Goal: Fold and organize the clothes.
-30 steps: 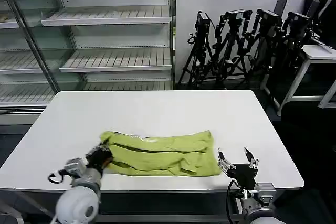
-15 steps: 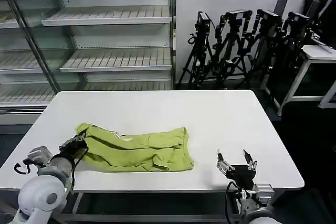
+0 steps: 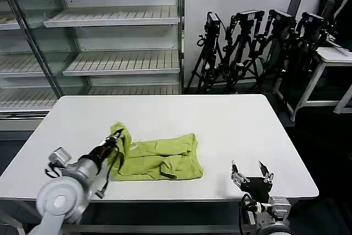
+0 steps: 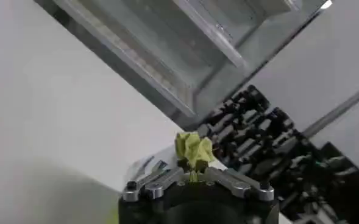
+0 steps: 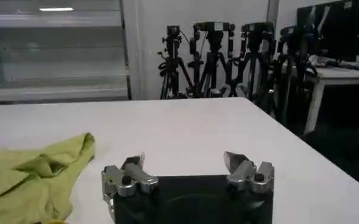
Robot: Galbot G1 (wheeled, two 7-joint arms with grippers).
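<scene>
Lime yellow-green soft fabric T-shirt (image 3: 159, 160) lies crumpled, lower centre-left of head view, on white rectangular table (image 3: 220, 119); left gripper (image 3: 116, 134) pinches shirt's left end, lifted off the tabletop; right gripper (image 3: 251, 173), fingers spread, empty, lower right near table's front edge, apart from shirt.

The left arm reaches in from the near left corner, forearm angled up and inward — its wrist raised above the counter (image 3: 165, 108). The left gripper (image 3: 117, 134) points forward and upward, jaws pinched together on a bunched fold of the T-shirt (image 3: 159, 160), lifting that end off the surface. In the left wrist view the left gripper's two fingers (image 4: 225, 177) meet around a small tuft of the fabric. The right gripper (image 3: 251, 172) sits low at the near right edge — jaws spread wide, holding nothing, fingertips pointing forward.
</scene>
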